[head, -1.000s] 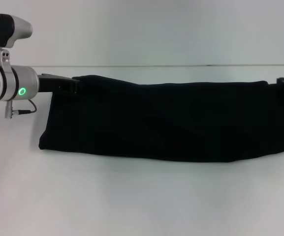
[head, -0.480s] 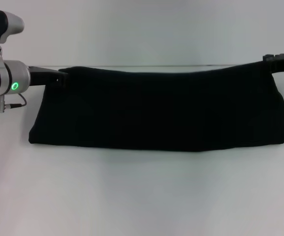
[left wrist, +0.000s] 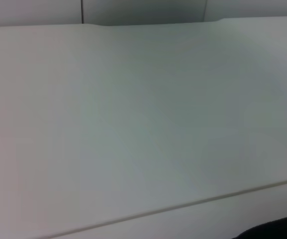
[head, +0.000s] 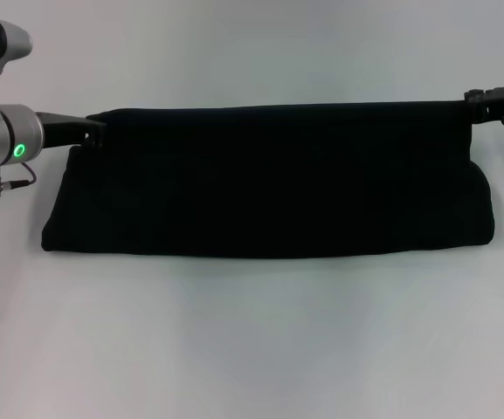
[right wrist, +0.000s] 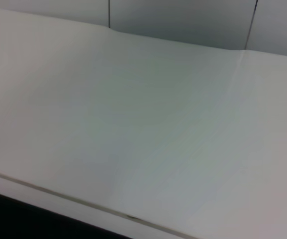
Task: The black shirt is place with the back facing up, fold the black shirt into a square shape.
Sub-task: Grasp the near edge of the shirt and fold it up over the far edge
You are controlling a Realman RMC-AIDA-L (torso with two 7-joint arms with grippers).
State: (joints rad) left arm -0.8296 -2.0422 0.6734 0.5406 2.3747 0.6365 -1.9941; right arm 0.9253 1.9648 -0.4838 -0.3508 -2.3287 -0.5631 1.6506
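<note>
Stretching across the middle of the head view, the black shirt [head: 269, 179] forms a long horizontal band, its upper edge pulled taut and nearly straight between the two arms, its lower edge resting in a soft fold on the white table [head: 252, 349]. No lettering shows on the visible side of the cloth. At the band's left upper corner, the left gripper [head: 90, 131] meets the fabric: its dark fingers run into the cloth at the corner and appear clamped on it, with the silver wrist and a lit green ring just behind. At the band's right upper corner, the right gripper [head: 479, 100] reaches in from the frame's edge and touches the cloth at the corner; its fingers also appear closed on the fabric, though only a small dark part of the tool is visible. The two grippers stand well apart, one at each end of the upper edge. Both short ends of the band hang from the held corners down to the table, each bulging outward near the lower edge. The left wrist view shows mostly bare table, with a sliver of dark cloth [left wrist: 277, 230] at one corner of the frame. The right wrist view likewise shows the table surface, with a dark strip of fabric [right wrist: 29, 219] along one margin
</note>
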